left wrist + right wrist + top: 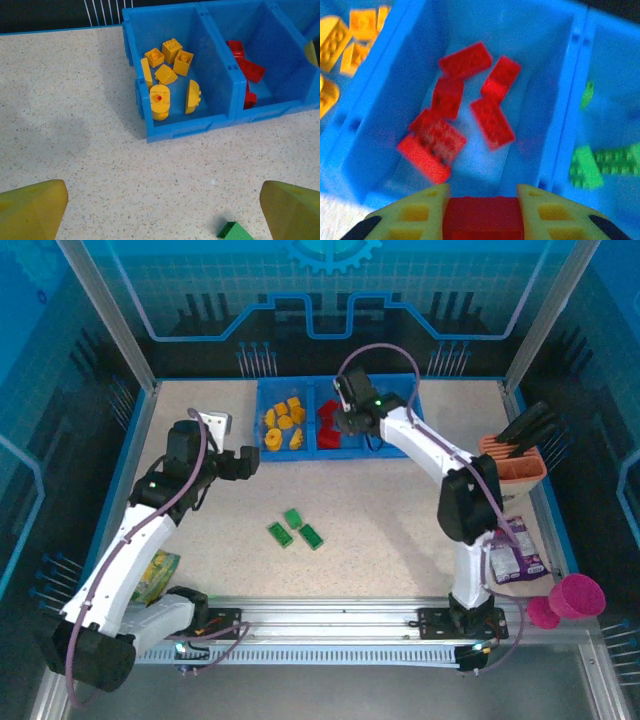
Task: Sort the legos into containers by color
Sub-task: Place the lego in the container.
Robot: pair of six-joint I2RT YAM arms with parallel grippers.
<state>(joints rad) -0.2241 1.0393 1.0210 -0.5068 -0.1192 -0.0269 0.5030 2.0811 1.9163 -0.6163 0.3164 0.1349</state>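
Right gripper (481, 199) is clamping a small red studded plastic brick (482, 220) above the middle compartment (535, 90) of the low blue plastic tray (190, 127). More red bricks (492, 122) are lying inside it. Yellow bricks (170, 50) are sitting in the tray's left compartment and green bricks (585, 167) in its right. Three loose green bricks (293, 518) are lying on the speckled table (380, 530) in front of the tray. Left gripper (162, 202) is hovering off the tray's left front corner, jaws spread wide, empty.

Blue three-compartment tray (175, 131), yellow legos (160, 100) in left, red legos (492, 120) in middle, three green legos (293, 518) loose outside.
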